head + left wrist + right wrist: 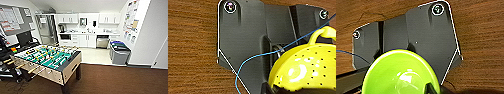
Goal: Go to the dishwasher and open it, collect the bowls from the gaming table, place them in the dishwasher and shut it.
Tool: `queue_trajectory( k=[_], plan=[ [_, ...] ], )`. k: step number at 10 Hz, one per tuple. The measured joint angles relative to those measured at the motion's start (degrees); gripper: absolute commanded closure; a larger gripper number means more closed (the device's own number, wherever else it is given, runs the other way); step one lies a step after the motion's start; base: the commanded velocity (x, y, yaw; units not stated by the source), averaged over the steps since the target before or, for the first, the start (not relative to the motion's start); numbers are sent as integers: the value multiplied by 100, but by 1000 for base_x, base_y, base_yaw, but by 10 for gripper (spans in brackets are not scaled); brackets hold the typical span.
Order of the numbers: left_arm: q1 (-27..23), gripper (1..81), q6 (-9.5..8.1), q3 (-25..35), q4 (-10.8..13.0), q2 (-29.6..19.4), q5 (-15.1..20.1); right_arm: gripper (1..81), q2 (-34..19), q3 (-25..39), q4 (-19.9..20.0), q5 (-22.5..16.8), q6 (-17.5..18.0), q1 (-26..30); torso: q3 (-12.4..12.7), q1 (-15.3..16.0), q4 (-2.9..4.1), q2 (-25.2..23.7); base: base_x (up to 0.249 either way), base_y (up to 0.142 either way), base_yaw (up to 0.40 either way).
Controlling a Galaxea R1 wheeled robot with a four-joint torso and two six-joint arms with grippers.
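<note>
Green bowl (401,72), judged light, rigid, slippery, is best taken by its rim; each gripper holds a bowl.

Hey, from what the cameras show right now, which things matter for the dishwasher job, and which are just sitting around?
For the job:
dishwasher
green bowl
yellow perforated bowl

Just there:
table-football table
grey bins
wall posters
coffee machine
</note>
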Motion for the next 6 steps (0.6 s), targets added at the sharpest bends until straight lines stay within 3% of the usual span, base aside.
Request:
queue_trajectory(
  k=[4, 6],
  plan=[
    [0, 811, 0, 0, 41, 0, -1, 811, -118, 217, -6, 5, 4, 2, 0, 2, 0, 0, 191, -74, 0],
    [0, 811, 0, 0, 44, -15, -1, 811, -339, 645, -9, 5, 10, 2, 0, 2, 0, 0, 191, -74, 0]
  ],
)
